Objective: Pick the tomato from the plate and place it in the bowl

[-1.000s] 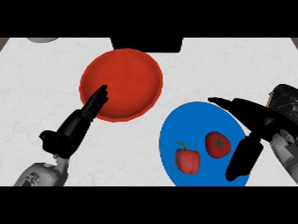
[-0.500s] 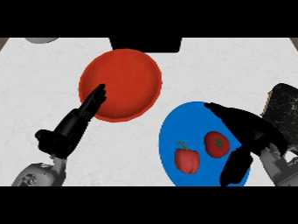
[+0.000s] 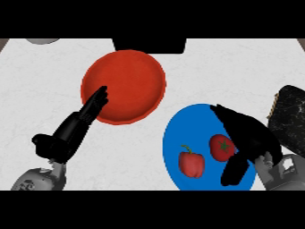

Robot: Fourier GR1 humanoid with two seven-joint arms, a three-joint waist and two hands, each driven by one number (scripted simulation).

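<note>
Your tomato [image 3: 221, 147] sits on the blue plate [image 3: 181, 129], toward the plate's right side, with a red bell pepper [image 3: 192, 163] just beside it on its left. The plate lies near the counter's [image 3: 23, 103] front right corner; the red bowl [image 3: 123, 86] is beyond it, toward the counter's middle and back. Watch the pepper: it lies so close to the tomato that a finger closing on that side could nudge it or catch it instead, and on the smooth plate the round tomato would likely roll away from a glancing touch. Your right hand [image 3: 247, 136] hangs over the plate's right edge, palm over the tomato's right flank, fingers spread and relaxed and holding nothing, the thumb reaching down toward the plate's front rim. Your left hand [image 3: 72, 129] hovers open above the counter, its straight fingertips over the bowl's near left part, also holding nothing.
</note>
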